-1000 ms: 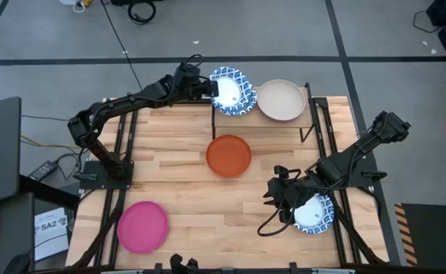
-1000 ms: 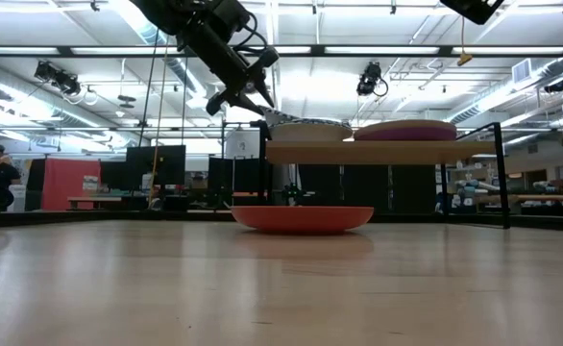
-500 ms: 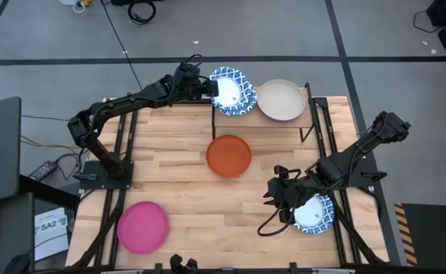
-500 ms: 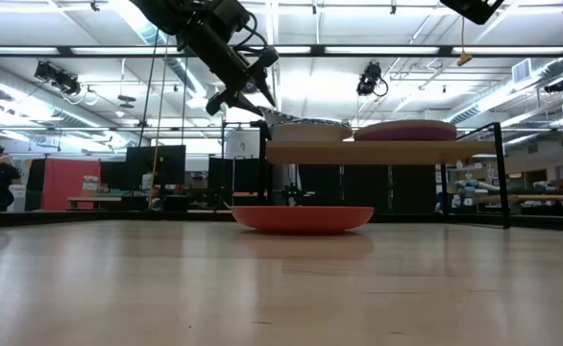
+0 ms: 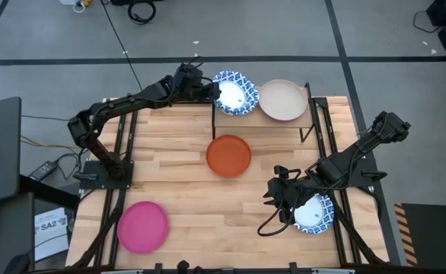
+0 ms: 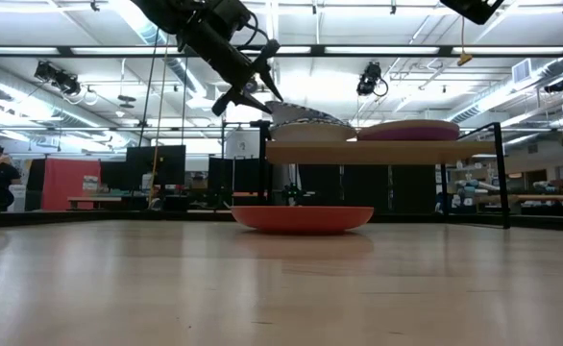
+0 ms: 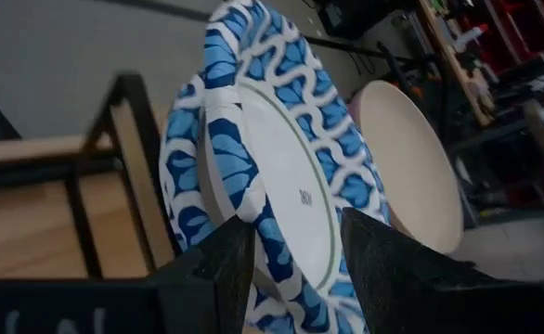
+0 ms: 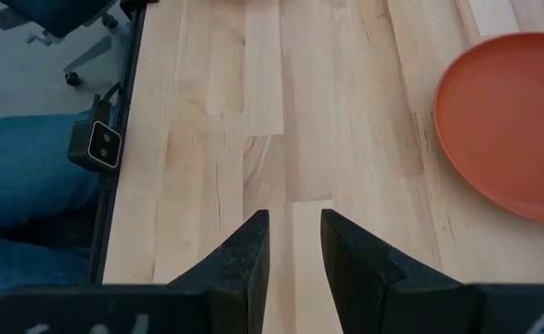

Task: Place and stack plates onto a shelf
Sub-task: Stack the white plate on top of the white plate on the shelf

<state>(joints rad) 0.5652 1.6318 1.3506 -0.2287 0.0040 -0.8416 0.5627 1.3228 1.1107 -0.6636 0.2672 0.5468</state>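
Well, the left gripper [image 5: 210,90] stands parted around the rim of the blue-patterned plate [image 5: 234,93], which leans crookedly on the shelf [image 6: 378,151] beside the beige plate [image 5: 282,100]. A nudge while backing off could tip it over the edge.

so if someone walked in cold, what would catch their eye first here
Probably the blue patterned plates stacked on the raised shelf at the table's far edge, with the left gripper open right at their rim and a beige plate beside them. Next, the orange plate at mid-table and the pink plate near the front left corner. The right gripper waits over the front right, by another blue patterned plate.
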